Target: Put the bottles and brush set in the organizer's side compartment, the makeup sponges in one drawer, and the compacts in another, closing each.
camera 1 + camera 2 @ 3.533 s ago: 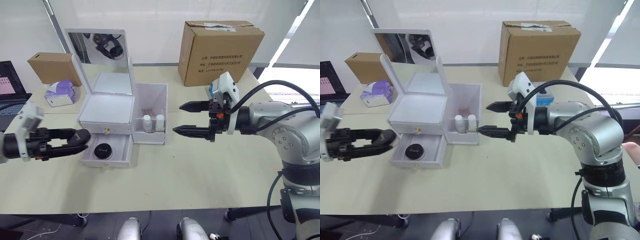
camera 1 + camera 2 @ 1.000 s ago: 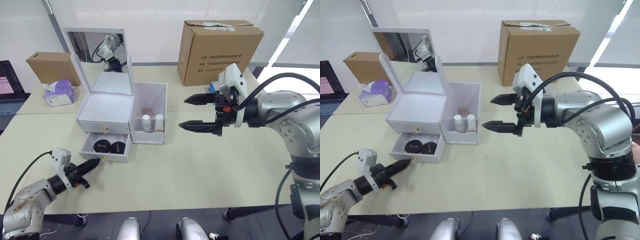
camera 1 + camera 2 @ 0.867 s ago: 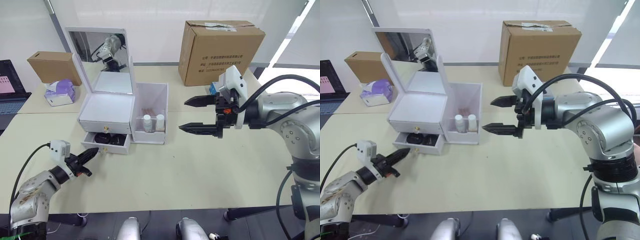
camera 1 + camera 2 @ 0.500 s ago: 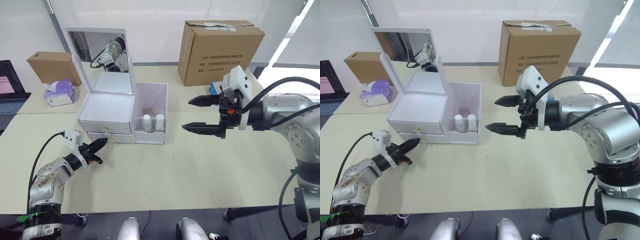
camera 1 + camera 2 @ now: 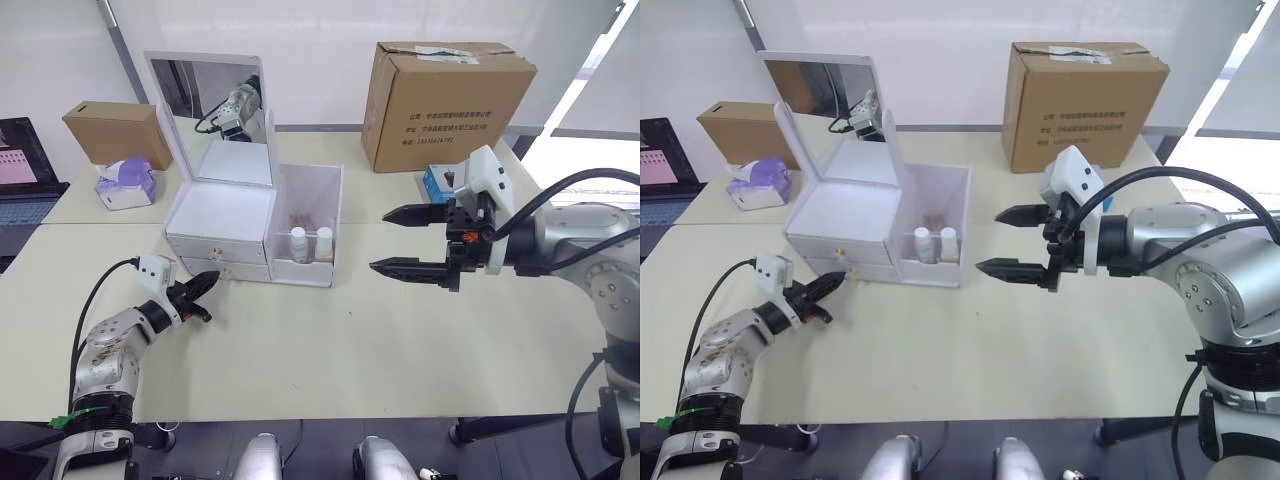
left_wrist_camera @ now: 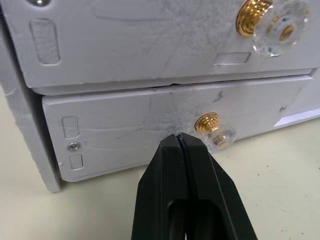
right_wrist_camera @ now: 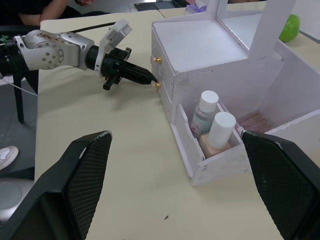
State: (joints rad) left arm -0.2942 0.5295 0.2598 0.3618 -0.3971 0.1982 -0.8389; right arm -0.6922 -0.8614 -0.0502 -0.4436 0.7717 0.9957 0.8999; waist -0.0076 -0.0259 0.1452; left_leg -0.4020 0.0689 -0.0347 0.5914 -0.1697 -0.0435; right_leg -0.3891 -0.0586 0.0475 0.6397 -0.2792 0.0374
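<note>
Closed to a point, the left gripper (image 6: 178, 142) presses its tips against the organizer's (image 5: 222, 214) lower drawer (image 6: 165, 125), just beside that drawer's gold knob (image 6: 209, 123). Both drawers look flush, so the step in hand appears to be the last push shutting the lower one; next the arm should back straight off without snagging the knob. The bottles (image 7: 212, 122) stand in the side compartment (image 5: 311, 192), beside the drawers. Well apart from the organizer, the right gripper (image 5: 408, 240) hovers with fingers spread, empty.
</note>
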